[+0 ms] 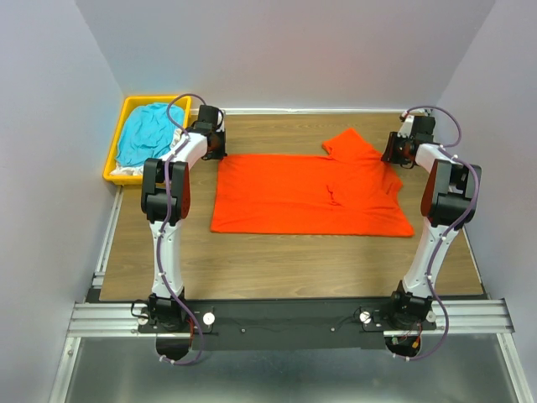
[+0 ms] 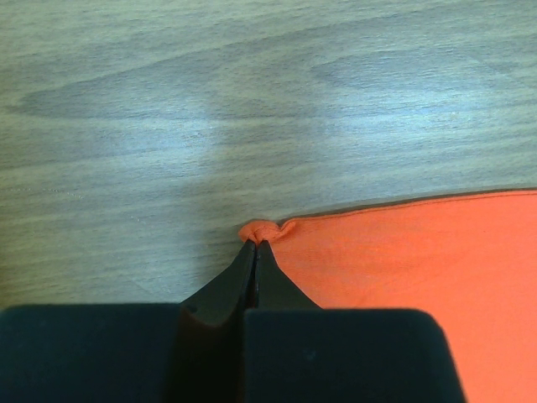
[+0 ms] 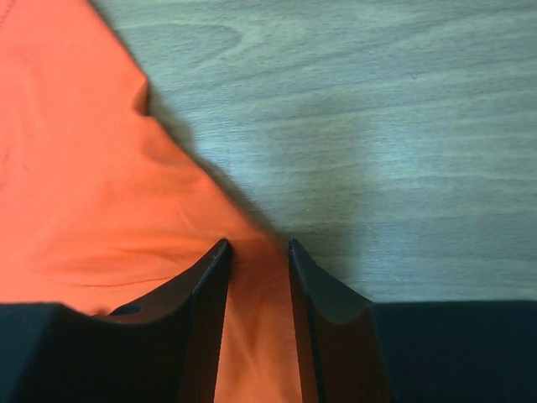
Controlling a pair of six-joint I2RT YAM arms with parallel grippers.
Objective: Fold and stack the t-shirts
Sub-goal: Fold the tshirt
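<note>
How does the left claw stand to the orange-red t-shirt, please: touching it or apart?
Touching. The left wrist view shows the left claw shut on the orange-red t-shirt, its corner bunched between the tips.

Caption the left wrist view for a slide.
Left gripper, jaws shut, pinches a corner of the orange-red t-shirt on the wooden table.

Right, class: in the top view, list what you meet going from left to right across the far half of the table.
Yellow bin with the teal t-shirt inside → left fingers → orange t-shirt, spread out → right fingers.
</note>
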